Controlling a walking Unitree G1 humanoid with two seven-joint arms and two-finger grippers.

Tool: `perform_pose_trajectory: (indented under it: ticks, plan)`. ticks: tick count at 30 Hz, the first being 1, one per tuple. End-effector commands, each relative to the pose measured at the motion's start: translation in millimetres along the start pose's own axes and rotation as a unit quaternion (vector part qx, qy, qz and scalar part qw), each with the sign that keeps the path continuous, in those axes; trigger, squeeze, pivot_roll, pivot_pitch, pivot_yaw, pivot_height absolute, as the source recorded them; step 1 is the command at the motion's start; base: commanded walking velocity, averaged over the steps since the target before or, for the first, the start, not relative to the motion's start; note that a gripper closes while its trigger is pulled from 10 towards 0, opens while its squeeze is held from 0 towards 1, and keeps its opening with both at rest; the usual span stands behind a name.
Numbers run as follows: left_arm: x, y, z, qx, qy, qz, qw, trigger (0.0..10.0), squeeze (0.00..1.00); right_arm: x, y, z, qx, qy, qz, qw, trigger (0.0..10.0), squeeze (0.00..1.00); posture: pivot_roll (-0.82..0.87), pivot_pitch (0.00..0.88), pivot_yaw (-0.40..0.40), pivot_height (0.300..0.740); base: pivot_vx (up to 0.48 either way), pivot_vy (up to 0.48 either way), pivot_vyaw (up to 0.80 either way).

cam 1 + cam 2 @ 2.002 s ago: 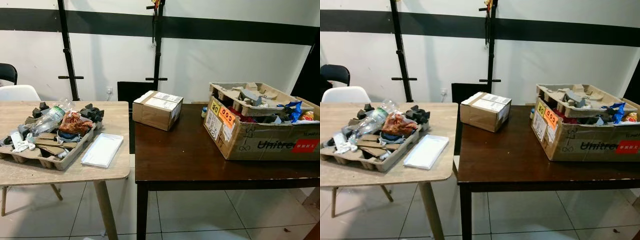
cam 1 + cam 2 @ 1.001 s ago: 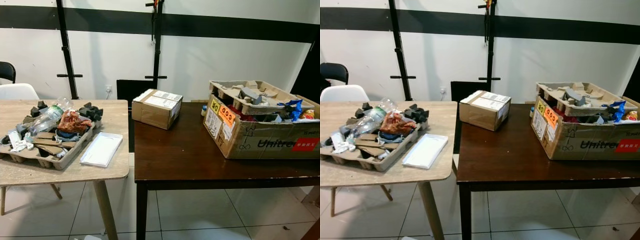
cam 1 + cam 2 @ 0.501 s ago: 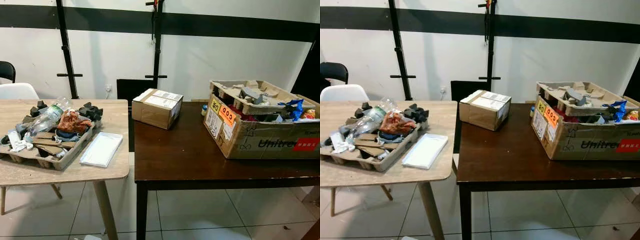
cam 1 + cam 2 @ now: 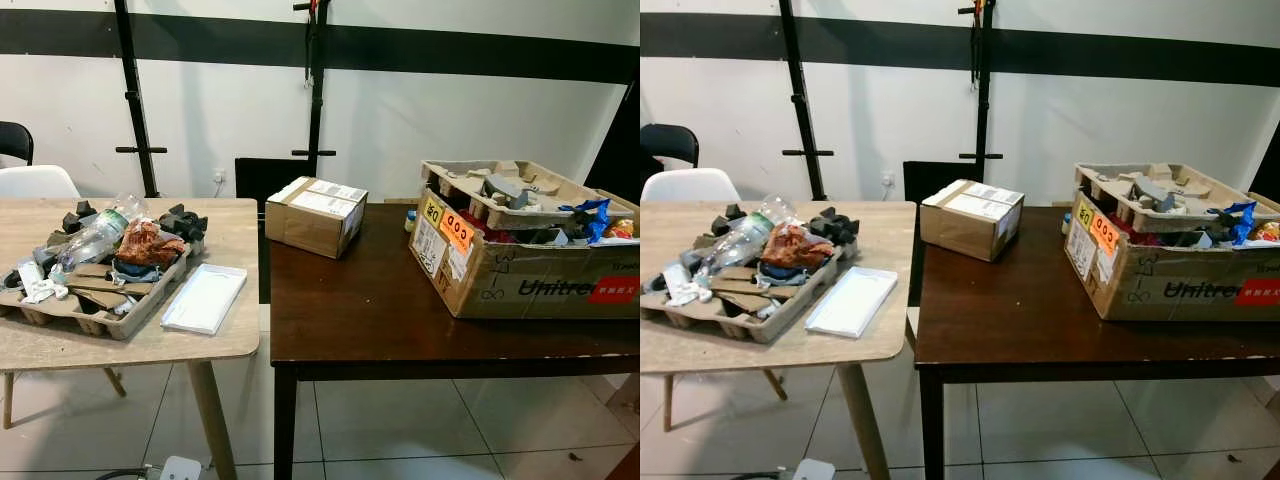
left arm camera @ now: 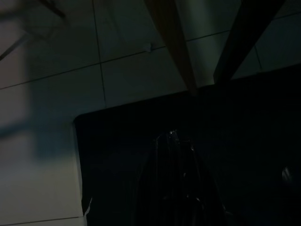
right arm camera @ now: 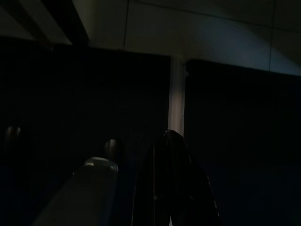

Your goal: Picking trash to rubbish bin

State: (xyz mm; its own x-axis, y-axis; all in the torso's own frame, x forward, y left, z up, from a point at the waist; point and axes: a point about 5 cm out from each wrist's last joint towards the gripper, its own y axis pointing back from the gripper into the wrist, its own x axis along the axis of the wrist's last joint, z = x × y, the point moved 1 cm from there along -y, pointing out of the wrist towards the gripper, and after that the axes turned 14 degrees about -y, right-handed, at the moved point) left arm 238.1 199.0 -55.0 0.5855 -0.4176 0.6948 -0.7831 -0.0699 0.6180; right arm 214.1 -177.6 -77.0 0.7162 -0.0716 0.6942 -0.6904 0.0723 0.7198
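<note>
A pulp tray on the light wooden table at my left holds trash: a clear plastic bottle, a red wrapper, black foam pieces and paper scraps. On the dark table at my right stands a large open cardboard box, packed with pulp trays, a blue wrapper and other trash. Both arms hang low in the dark wrist views. There the left gripper and the right gripper each taper to a single tip, shut and holding nothing.
A flat white tray lies beside the pulp tray. A small sealed carton sits at the dark table's back left. A white chair and black stands are behind. A white part of my left arm shows above the tiled floor.
My left arm has risen a little, bringing its white part further into sight. Nothing on either table has moved.
</note>
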Motion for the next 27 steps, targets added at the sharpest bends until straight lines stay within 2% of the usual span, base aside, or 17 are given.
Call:
perform_pose_trajectory:
  ticks: [1, 14, 16, 18, 20, 21, 22, 23, 25, 26, 27]
  plan:
    - [-7, 1.7, 4.3, -0.008, -0.003, -0.014, 1.0, 10.0, 0.0, -6, 1.2, 3.4, -0.006, 0.004, -0.012, 1.0, 10.0, 0.0, 0.02, 0.029, -0.034, 0.74, 0.0, 0.0, 0.0]
    - [-5, 1.7, 3.7, -0.008, -0.006, -0.007, 1.0, 10.0, 0.0, -5, 1.5, 0.6, 0.002, 0.003, -0.002, 1.0, 10.0, 0.0, 0.02, 0.028, -0.032, 0.74, 0.0, 0.0, 0.0]
    - [10, -0.9, 2.8, -0.013, -0.024, 0.032, 0.999, 10.0, 0.0, 7, -0.3, -2.5, 0.013, -0.002, 0.024, 1.0, 10.0, 0.0, 0.03, 0.029, -0.035, 0.74, 0.0, 0.0, 0.0]
    - [10, -0.9, 2.8, -0.013, -0.024, 0.032, 0.999, 10.0, 0.0, 7, -0.3, -2.5, 0.013, -0.002, 0.024, 1.0, 10.0, 0.0, 0.03, 0.029, -0.035, 0.74, 0.0, 0.0, 0.0]
    - [36, -3.7, -2.2, -0.015, -0.015, 0.095, 0.995, 10.0, 0.0, 21, -1.7, -8.0, 0.035, 0.001, 0.057, 0.998, 10.0, 0.0, 0.02, 0.03, -0.039, 0.74, 0.0, 0.0, 0.0]
    - [36, -3.7, -2.2, -0.015, -0.015, 0.095, 0.995, 10.0, 0.0, 21, -1.7, -8.0, 0.035, 0.001, 0.057, 0.998, 10.0, 0.0, 0.02, 0.03, -0.039, 0.74, 0.0, 0.0, 0.0]
    - [51, -4.4, -6.2, -0.016, -0.013, 0.129, 0.991, 10.0, 0.0, 27, -2.3, -10.1, 0.045, 0.001, 0.069, 0.997, 10.0, 0.0, 0.02, 0.03, -0.039, 0.74, 0.0, 0.0, 0.0]
    - [51, -4.4, -6.2, -0.016, -0.013, 0.129, 0.991, 10.0, 0.0, 27, -2.3, -10.1, 0.045, 0.001, 0.069, 0.997, 10.0, 0.0, 0.02, 0.03, -0.039, 0.74, 0.0, 0.0, 0.0]
    - [80, -2.8, -19.7, 0.002, -0.045, 0.202, 0.978, 10.0, 0.0, 37, -3.5, -11.9, 0.053, -0.001, 0.084, 0.995, 10.0, 0.0, 0.03, 0.033, -0.041, 0.74, 0.0, 0.0, 0.0]
    - [80, -2.8, -19.7, 0.002, -0.045, 0.202, 0.978, 10.0, 0.0, 37, -3.5, -11.9, 0.053, -0.001, 0.084, 0.995, 10.0, 0.0, 0.03, 0.033, -0.041, 0.74, 0.0, 0.0, 0.0]
    - [103, -0.1, -34.0, 0.032, -0.071, 0.25, 0.965, 10.0, 0.0, 42, -4.2, -12.6, 0.056, -0.002, 0.091, 0.994, 10.0, 0.0, 0.03, 0.033, -0.041, 0.74, 0.0, 0.0, 0.0]
